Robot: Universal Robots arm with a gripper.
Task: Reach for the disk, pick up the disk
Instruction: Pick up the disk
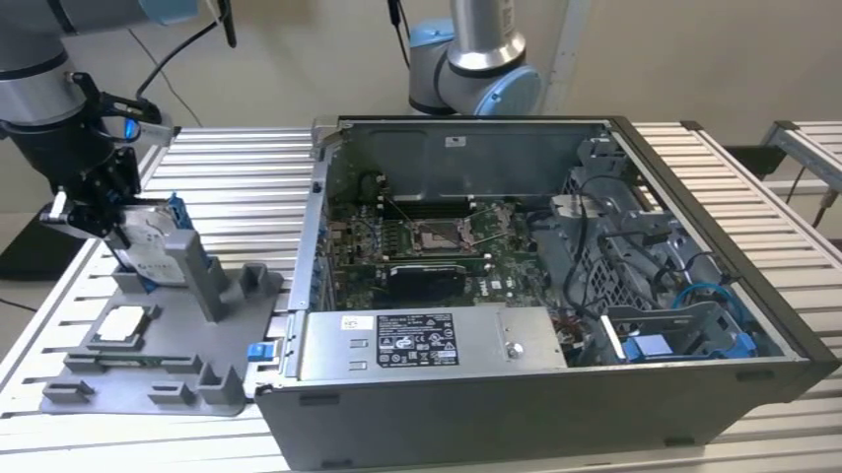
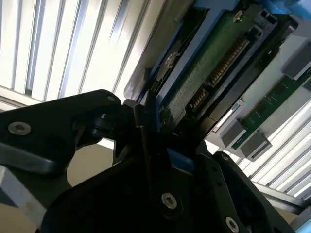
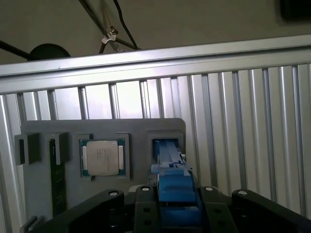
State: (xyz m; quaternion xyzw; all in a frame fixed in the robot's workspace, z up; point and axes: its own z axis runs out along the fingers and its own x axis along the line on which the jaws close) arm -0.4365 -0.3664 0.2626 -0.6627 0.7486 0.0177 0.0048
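**Disk** (image 1: 148, 241): silver-grey drive in a bright blue carrier. It stands on edge, slightly tilted, at the middle of the exterior view's left side, at the far end of a grey tray (image 1: 145, 384). In the second wrist view its green circuit-board face (image 2: 209, 63) shows, with the blue frame along one edge. In the first wrist view the blue carrier (image 3: 177, 191) runs from the fingers towards a rectangular slot in the tray (image 3: 131, 128).

**Gripper** (image 1: 112, 222): black, on the arm (image 1: 39, 89) that comes in from the upper left of the exterior view. In the first wrist view the fingers (image 3: 146, 206) sit on both sides of the blue carrier and are closed against it. In the second wrist view one finger (image 2: 141, 126) presses on the carrier's edge. State: gripping the disk.

**Tray, other contents:**
- A tall grey post (image 1: 197, 271) stands just beside the disk, on the exterior view's right of it.
- A square silver chip (image 1: 121, 323) lies flat in its own recess, nearer the lower left of the frame and apart from the disk. The first wrist view shows it as well (image 3: 102, 157).
- A green memory stick (image 3: 57, 179) lies in a narrow slot beside the chip.

**Table** (image 1: 237, 168): made of aluminium slats. It carries the tray and the case.

**Computer case** (image 1: 526, 424): open, lying on its side, taking up the centre and right of the exterior view.
- Motherboard (image 1: 421, 246) is exposed inside.
- Silver power supply (image 1: 421, 340) sits along the near wall.

**Second arm** (image 1: 476, 59): grey and pale blue, behind the case at top centre.
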